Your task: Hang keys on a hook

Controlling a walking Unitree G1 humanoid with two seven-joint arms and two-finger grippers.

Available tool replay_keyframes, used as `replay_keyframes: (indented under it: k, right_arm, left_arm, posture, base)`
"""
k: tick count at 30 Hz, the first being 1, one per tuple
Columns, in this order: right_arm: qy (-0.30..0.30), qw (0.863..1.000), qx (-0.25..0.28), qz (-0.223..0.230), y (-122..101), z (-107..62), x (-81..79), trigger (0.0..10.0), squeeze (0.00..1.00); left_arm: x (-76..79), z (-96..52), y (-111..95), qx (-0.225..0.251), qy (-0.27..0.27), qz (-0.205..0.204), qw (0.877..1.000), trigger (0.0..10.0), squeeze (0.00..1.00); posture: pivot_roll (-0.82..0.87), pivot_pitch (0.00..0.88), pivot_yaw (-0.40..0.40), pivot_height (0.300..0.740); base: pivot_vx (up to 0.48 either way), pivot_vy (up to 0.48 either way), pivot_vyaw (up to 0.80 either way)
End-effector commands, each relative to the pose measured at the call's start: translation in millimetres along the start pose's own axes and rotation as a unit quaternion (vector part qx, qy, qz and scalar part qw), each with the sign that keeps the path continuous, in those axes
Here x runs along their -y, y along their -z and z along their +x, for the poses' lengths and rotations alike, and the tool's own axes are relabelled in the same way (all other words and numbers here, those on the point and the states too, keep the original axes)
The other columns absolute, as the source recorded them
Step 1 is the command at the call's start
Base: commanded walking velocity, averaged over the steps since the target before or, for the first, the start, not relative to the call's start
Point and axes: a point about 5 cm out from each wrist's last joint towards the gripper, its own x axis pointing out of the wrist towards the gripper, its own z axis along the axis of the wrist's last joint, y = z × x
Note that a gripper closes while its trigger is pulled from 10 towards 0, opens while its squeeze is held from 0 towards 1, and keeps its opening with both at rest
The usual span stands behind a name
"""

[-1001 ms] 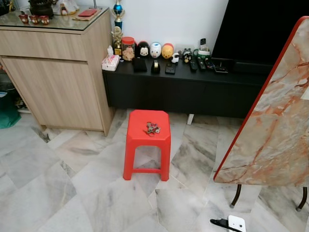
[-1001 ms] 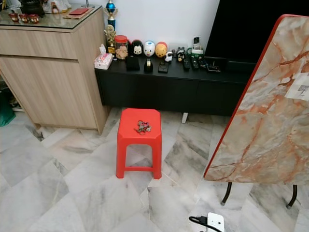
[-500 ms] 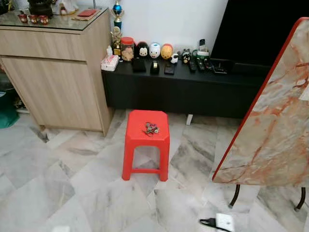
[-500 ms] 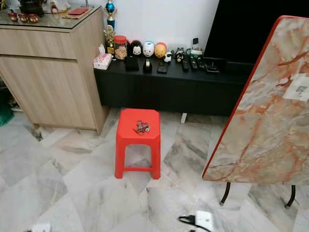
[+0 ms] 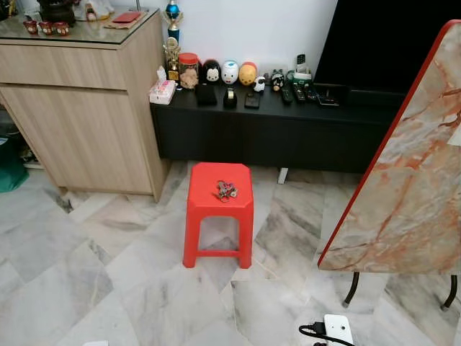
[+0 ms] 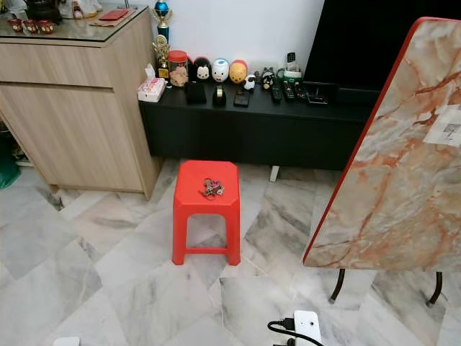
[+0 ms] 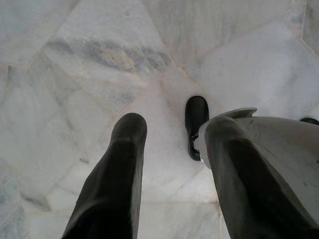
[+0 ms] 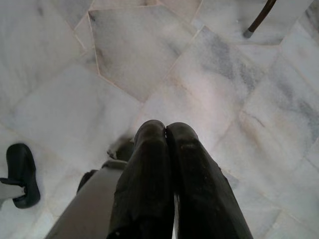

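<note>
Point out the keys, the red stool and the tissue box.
keys [image 5: 226, 189], left eye view, middle of the bunch lying on the stool seat
red stool [image 5: 205, 232], left eye view, bare front edge of the seat
tissue box [image 5: 162, 91], left eye view, its pink side

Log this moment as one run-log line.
phase: approach | keys: on red stool, untouched | left gripper: idle over floor, jaws open | right gripper: idle over floor, jaws shut
</note>
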Motion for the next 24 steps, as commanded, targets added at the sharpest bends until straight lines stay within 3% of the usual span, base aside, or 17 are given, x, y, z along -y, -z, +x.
replay_keyframes:
  k: [1,24]
  right_arm:
    - [0.006,0.999,0.015,-0.035,-11.5,0.8,8.2,10.0,0.00]
    - [0.007,0.999,0.014,-0.040,-11.6,0.7,8.9,10.0,0.00]
  left_arm:
    - [3.3,-0.1,4.4,-0.012,0.003,0.000,1.000,10.0,0.00]
    - [8.8,0.8,2.5,-0.010,0.007,-0.001,1.000,10.0,0.00]
  posture:
    - [0.03,0.000,-0.108,0.740]
    - [0.03,0.000,-0.109,0.740]
  base:
    - [0.000,0.000,0.00]
    - [0.000,0.000,0.00]
